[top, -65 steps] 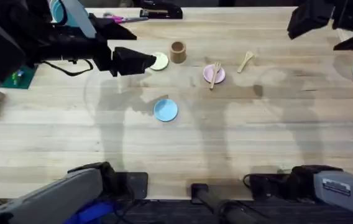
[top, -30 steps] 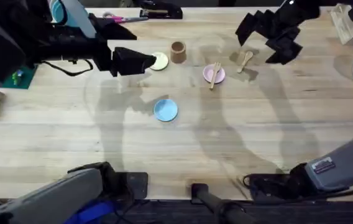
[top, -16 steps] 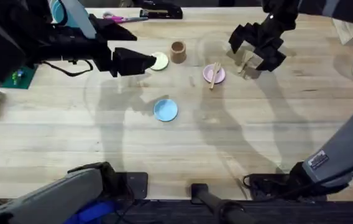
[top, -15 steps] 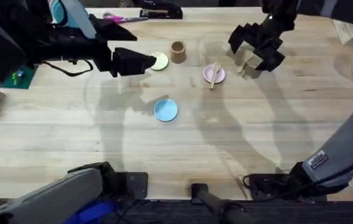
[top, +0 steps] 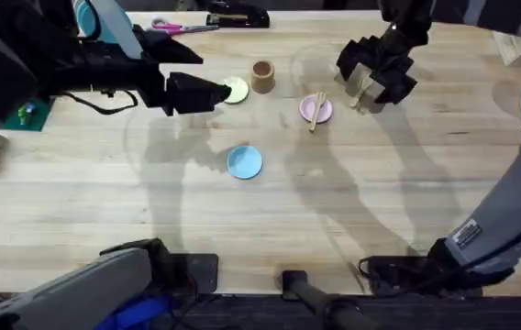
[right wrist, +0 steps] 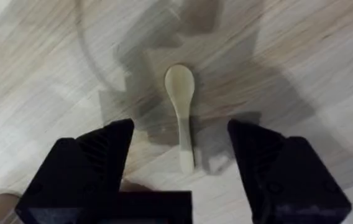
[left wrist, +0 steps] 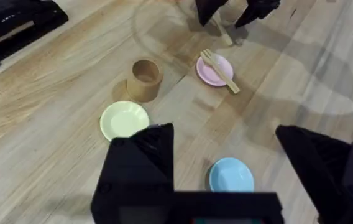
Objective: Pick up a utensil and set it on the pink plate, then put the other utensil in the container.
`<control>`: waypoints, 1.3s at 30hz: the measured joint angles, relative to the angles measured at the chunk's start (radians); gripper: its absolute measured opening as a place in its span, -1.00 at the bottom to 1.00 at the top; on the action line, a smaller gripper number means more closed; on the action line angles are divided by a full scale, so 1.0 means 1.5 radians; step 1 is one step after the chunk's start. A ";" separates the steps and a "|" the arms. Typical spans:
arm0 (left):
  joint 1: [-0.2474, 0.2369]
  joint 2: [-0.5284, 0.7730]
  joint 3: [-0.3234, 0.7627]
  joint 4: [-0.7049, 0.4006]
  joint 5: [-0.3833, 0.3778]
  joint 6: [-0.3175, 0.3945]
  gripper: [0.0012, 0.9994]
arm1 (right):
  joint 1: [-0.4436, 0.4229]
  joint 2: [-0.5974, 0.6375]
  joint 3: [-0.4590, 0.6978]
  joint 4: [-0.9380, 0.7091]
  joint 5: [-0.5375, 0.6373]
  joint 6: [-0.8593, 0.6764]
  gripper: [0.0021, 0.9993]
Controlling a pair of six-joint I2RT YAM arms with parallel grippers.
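Right claw [right wrist: 181, 155] is hanging over the spoon [right wrist: 181, 106], fingers spread wide with the handle lying between them, not yet touching; the spread is giving me clearance on both sides of that thin handle before I close. The spoon is lying flat on the table [top: 352, 211], bowl pointing away from my wrist, handle end nearest the fingers, so I'm lined up along its length to pinch across the narrow part. In the overhead, the right claw [top: 371, 78] is sitting just beside the pink plate [top: 313, 111], on the side away from the container [top: 261, 76].

The fork [top: 316, 109] is already lying across the pink plate, handle overhanging the near rim, so I'm judging that first half done and the spoon is what's left. The container is standing upright and open beyond the plate, next to the yellow plate [left wrist: 124, 119]; the blue plate [top: 244, 161] is sitting well apart and nearer my bases, out of the path.

Left claw [left wrist: 223, 177] is also wide open, holding nothing, parked above the yellow plate area, looking across at the container [left wrist: 145, 79] and fork [left wrist: 219, 68]

Risk as I see it: a flat, thin handle on bare wood could slip the pinch if I come down short
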 joint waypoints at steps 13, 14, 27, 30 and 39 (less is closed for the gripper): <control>0.000 0.000 0.000 0.000 0.001 0.000 0.99 | 0.007 0.021 0.021 -0.024 0.026 -0.014 0.74; 0.000 0.000 0.000 0.000 0.001 0.000 0.99 | 0.008 0.024 0.024 -0.027 0.029 -0.014 0.71; 0.000 0.000 0.000 0.000 0.002 0.000 0.99 | 0.008 0.032 0.032 -0.029 0.056 -0.020 -0.38; 0.000 0.000 0.000 0.000 0.002 0.000 0.99 | 0.007 0.034 0.034 -0.022 0.057 -0.022 -0.69; 0.000 0.000 0.000 0.000 0.002 0.000 0.99 | 0.006 0.034 0.035 -0.018 0.062 -0.024 -0.92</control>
